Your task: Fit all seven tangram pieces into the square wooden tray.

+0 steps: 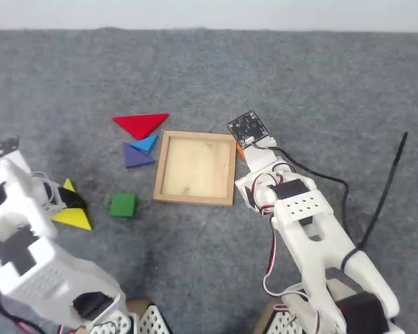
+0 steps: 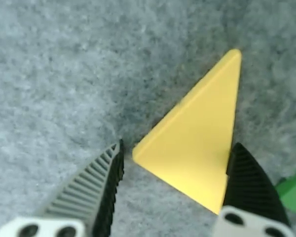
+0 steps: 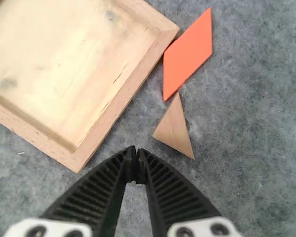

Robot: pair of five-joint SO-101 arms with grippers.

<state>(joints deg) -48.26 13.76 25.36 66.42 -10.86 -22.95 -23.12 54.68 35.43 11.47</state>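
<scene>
The square wooden tray (image 1: 195,198) (image 3: 138,66) lies empty mid-table. Left of it are a red triangle (image 1: 141,124), a small blue triangle (image 1: 145,143), a purple triangle (image 1: 136,156) and a green square (image 1: 122,204) (image 2: 293,190). A large yellow triangle (image 1: 75,218) (image 2: 197,138) lies flat between the fingers of my open left gripper (image 1: 71,200) (image 2: 176,150), which straddles it low over the carpet. My right gripper (image 3: 134,152) is shut on nothing beside the tray's right edge. Just beyond it lie a small tan triangle (image 3: 175,129) and an orange parallelogram (image 3: 187,52) (image 1: 240,152).
Grey carpet covers the table. A black cable (image 1: 386,188) runs along the right side behind the right arm (image 1: 303,209). The tan and orange pieces lie close to the tray's outer rim. Open carpet stretches behind and in front of the tray.
</scene>
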